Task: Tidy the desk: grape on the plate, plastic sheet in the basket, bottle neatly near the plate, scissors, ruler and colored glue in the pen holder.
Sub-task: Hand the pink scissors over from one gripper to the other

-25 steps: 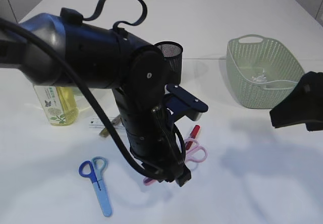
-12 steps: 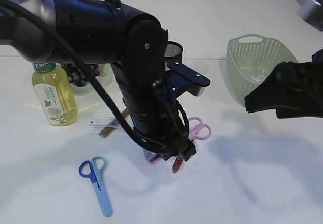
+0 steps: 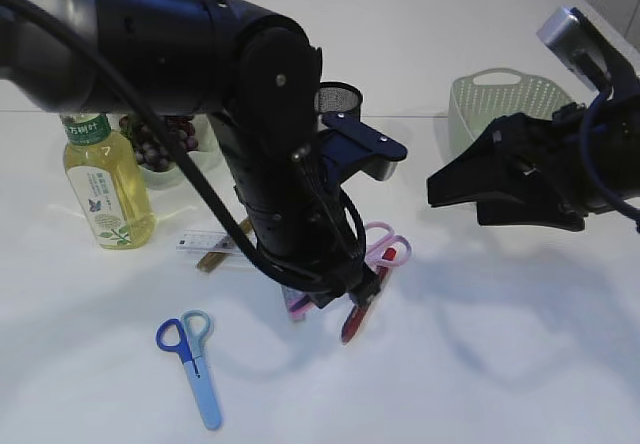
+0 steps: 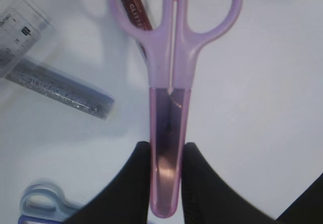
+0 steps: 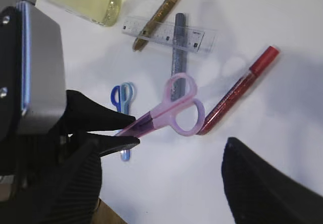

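A: Starting nearest the front, what do you count?

B: One pair of blue scissors point(image 3: 190, 361) lying flat at the front left of the white table point(image 3: 520, 364). Just behind it is a second pair, the pink scissors point(image 4: 170, 82), so two pairs in all.

A: Is the pink pair lying down too?

B: No. The left gripper point(image 4: 165, 176) is clamped on its sheathed blade end, with a black finger on each side, and its handle loops stick out away from the gripper, clear of the table.

A: And the glue?

B: Three glitter glue pens. A red one point(image 5: 237, 90) lies under the pink handles, a silver one point(image 5: 177, 52) lies across the single clear ruler point(image 5: 169, 33), and a gold one point(image 5: 160, 16) also crosses the ruler.

A: The right arm?

B: The right gripper point(image 3: 470, 179) hangs in mid-air at the right with its jaws spread wide and nothing between them.

A: Farther back?

B: One bottle point(image 3: 105, 189) of yellow liquid stands upright at the left, with one plate point(image 3: 170, 174) holding dark grapes point(image 3: 155, 144) close behind it. One black mesh pen holder point(image 3: 338, 99) stands behind the left arm, and one green basket point(image 3: 500, 99) sits at the far right; I cannot tell what is inside.
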Controlling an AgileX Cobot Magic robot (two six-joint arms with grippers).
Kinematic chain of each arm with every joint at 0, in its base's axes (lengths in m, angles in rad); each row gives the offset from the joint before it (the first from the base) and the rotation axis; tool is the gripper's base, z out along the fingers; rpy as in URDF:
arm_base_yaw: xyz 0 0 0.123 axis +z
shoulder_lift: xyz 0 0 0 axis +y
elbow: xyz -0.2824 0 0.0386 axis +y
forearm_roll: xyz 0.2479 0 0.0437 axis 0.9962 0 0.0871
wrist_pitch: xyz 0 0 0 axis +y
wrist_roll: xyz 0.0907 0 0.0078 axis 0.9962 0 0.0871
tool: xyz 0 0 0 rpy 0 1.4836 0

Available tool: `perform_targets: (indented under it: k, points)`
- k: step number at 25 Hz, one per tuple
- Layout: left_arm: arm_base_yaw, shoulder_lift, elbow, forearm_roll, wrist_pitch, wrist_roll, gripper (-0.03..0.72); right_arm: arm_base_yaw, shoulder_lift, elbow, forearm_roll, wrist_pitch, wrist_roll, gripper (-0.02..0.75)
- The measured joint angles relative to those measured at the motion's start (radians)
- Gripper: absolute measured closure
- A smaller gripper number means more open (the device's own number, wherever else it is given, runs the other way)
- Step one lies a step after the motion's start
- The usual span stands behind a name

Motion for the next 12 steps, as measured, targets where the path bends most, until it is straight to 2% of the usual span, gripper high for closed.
perform_targets:
  k: [12]
  points:
    - [0.030,-0.054,0.000,0.030,0.002,-0.035,0.578,0.000,0.091,0.000,0.184,-0.021,-0.145,0.163]
